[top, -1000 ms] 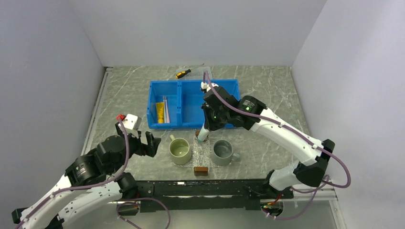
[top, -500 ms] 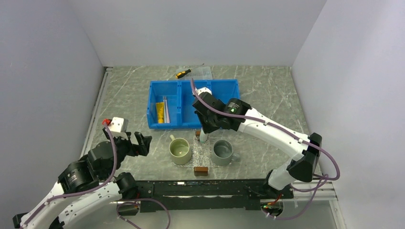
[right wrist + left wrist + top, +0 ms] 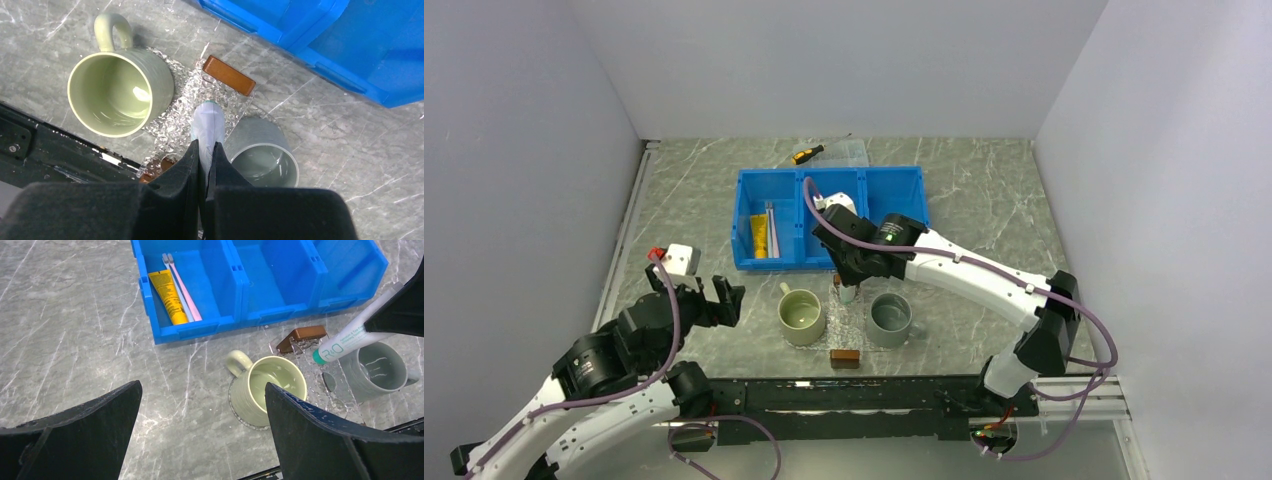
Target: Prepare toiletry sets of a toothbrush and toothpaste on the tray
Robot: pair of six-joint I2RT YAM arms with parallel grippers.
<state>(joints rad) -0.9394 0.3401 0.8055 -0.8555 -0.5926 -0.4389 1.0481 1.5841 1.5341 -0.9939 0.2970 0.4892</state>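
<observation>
The clear tray lies between two mugs, with a brown handle block at its far end and one at its near end. My right gripper is shut on the pale toothpaste tube and holds it cap-down over the tray; the tube also shows in the left wrist view and in the top view. A thin pink toothbrush lies in the left compartment of the blue bin, beside a yellow tube. My left gripper is open and empty, above the table left of the green mug.
A green mug stands left of the tray and a grey mug right of it. A second pale brush lies beside the pink one. A yellow-and-black screwdriver lies behind the bin. The table's front rail is just below the mugs.
My right gripper has swung left and lower with the toothpaste, which now stands steeper over the tray. My left gripper pulled back to the left and shifted only slightly since.
</observation>
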